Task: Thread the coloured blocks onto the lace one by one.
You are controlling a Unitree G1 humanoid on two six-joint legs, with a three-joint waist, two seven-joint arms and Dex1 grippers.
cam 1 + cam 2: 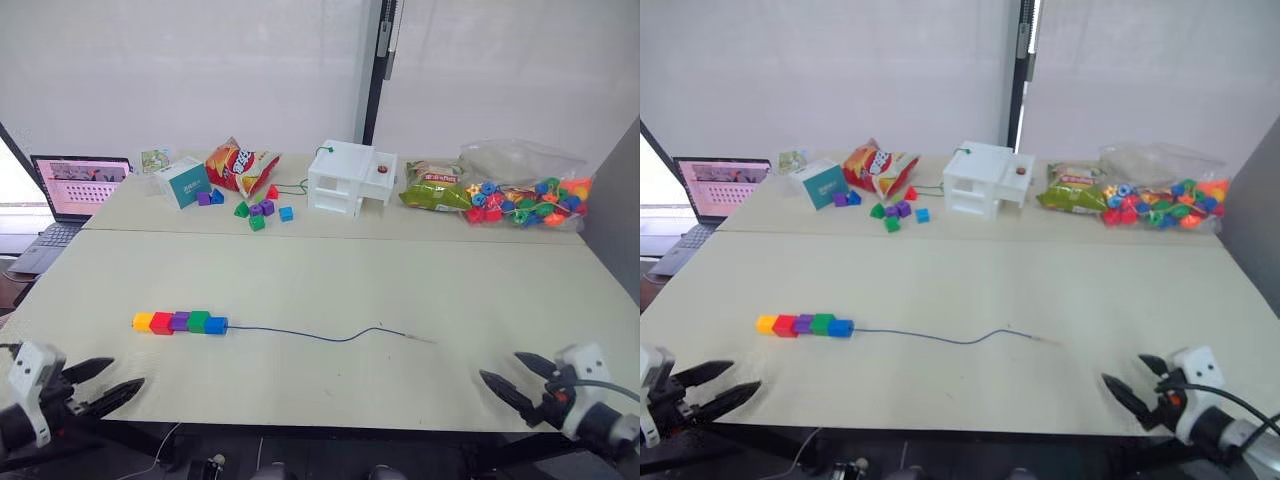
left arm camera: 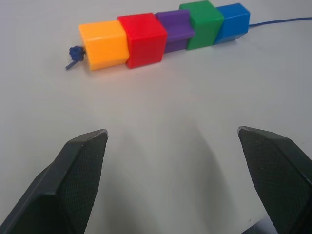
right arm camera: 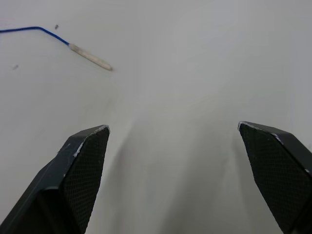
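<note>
All five blocks (image 1: 180, 322) sat in a touching row on the lace (image 1: 310, 334), yellow-orange at the knot (image 2: 74, 52) end and blue last, on the near table (image 1: 330, 280). The pale tip (image 3: 90, 56) lay free towards the right. Left gripper (image 1: 98, 384) and right gripper (image 1: 513, 378) hovered at the near edge, fingers spread and empty. Threading looked complete; a good finish would leave the row undisturbed.

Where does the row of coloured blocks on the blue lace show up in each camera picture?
Left eye view: coloured blocks left of table centre.
Right eye view: same row, left of centre.
Left wrist view: the row beyond the open left claw.
Right wrist view: not in it.
Shared landmark: the lace.
</note>
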